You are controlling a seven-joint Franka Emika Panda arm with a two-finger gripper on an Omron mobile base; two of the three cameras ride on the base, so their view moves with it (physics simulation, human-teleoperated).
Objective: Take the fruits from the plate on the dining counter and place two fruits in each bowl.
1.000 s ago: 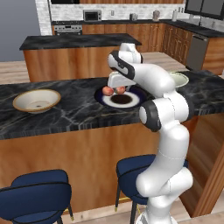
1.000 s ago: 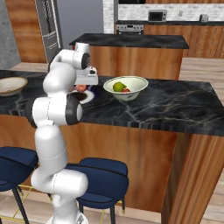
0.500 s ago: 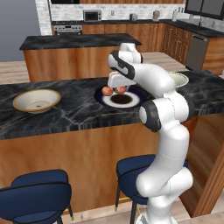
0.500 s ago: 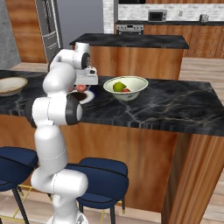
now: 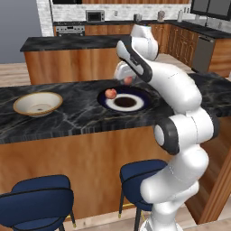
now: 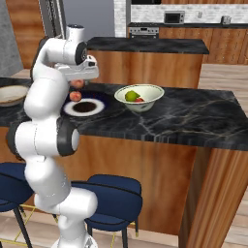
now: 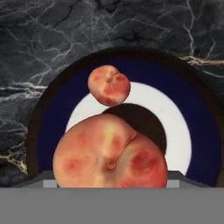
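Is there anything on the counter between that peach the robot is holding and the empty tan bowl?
Nothing visible. The held peach hangs above the plate, and only bare black marble counter lies between there and the tan bowl.

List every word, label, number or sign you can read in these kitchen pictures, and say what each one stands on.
None can be read: no text shows on the plate, the two peaches, the bowls, the counter or the robot arm. The microwave and oven at the back are too small and blurred to show any lettering.
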